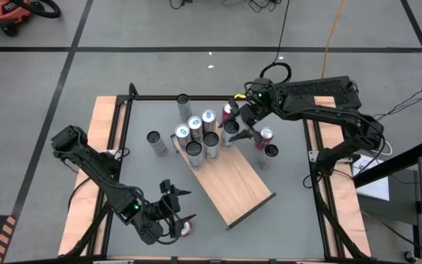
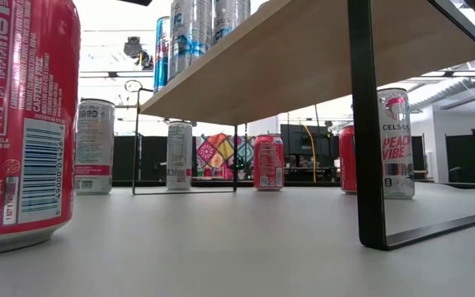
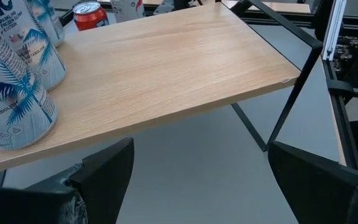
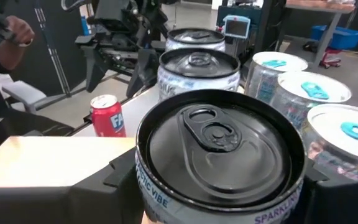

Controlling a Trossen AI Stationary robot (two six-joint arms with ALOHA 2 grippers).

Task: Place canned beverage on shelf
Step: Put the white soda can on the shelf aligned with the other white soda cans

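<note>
From above, the flat light-brown wooden shelf with a thin black rim (image 1: pixel 229 183) lies slantwise on the grey table (image 1: pixel 291 213). Tall silver cans crowd its far end, and the near half is bare. The right end effector (image 1: pixel 234 132) is at that far end, its fingers on either side of a black-topped silver can (image 1: pixel 230 130) at the edge of the cluster. A red can (image 1: pixel 266 136) and a dark-topped can (image 1: pixel 270 152) stand on the table just beside the shelf on the right arm's side; another silver can (image 1: pixel 155 142) stands on the left arm's side. The left end effector (image 1: pixel 173 192) hovers off the shelf's near corner, fingers spread and holding nothing, with a red cola can (image 1: pixel 186 227) on the table close beside it.

From table height, the shelf board (image 2: pixel 303 58) sits raised on black legs, with blue-and-silver cans (image 2: pixel 190 37) on top. The red cola can (image 2: pixel 23 124) looms at the near edge, and a white Celsius can (image 2: pixel 395 144) stands beyond the shelf leg.

The left wrist view shows the bare board (image 3: pixel 160 68) ahead of wide-open fingers (image 3: pixel 107 171).

The right wrist view shows the black-topped can (image 4: pixel 219 146) filling the gap between the fingers, which press its sides, with teal-tabbed cans (image 4: pixel 312 90) next to it.
</note>
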